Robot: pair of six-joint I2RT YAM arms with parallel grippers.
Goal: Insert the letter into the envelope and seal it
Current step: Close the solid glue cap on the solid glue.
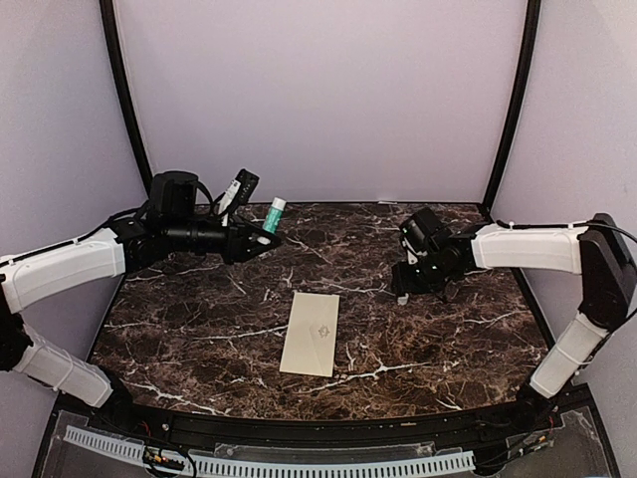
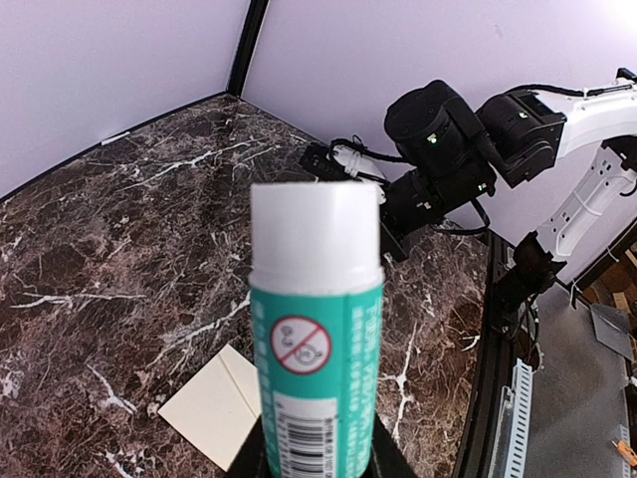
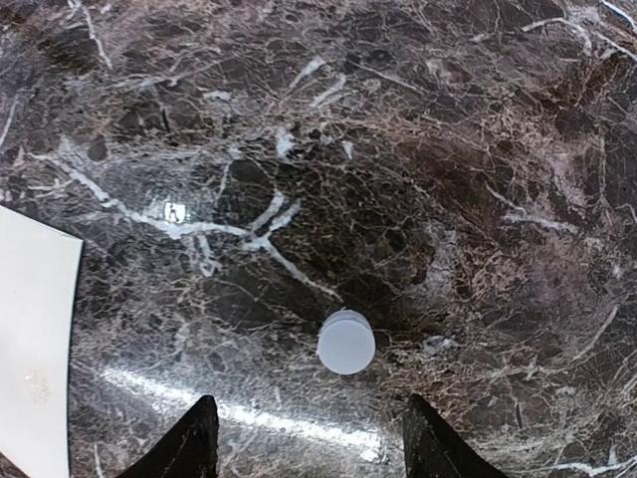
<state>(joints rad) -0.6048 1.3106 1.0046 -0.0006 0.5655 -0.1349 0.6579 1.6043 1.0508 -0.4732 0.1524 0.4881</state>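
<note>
the envelope [image 1: 311, 334] lies flat near the middle of the bench [image 1: 448, 349], between the two arms. its long axis runs from the near edge toward the back wall, tilted slightly. the face with the faint emblem is up.

the left fingers [image 1: 261, 239] are closed around a glue stick [image 1: 274, 214], teal with a white top, raised above the far left of the bench. from that stick the envelope lies toward the near side and to the right; the left wrist view shows it low and left of the glue stick [image 2: 317, 339].

the right fingers [image 3: 314, 430] stand well apart and hold nothing, hovering over bare marble to the right of the envelope. a small white cap [image 3: 346, 342] sits on the bench just ahead of them, apart from both tips.

neither arm looks clearly nearer the envelope. i judge the gluing falls to the left arm, which must come down along the flap edge.

counted: one envelope, one glue stick, one loose cap. no letter shows as a separate sheet, so it is probably inside. whether the flap is stuck down i cannot tell.
</note>
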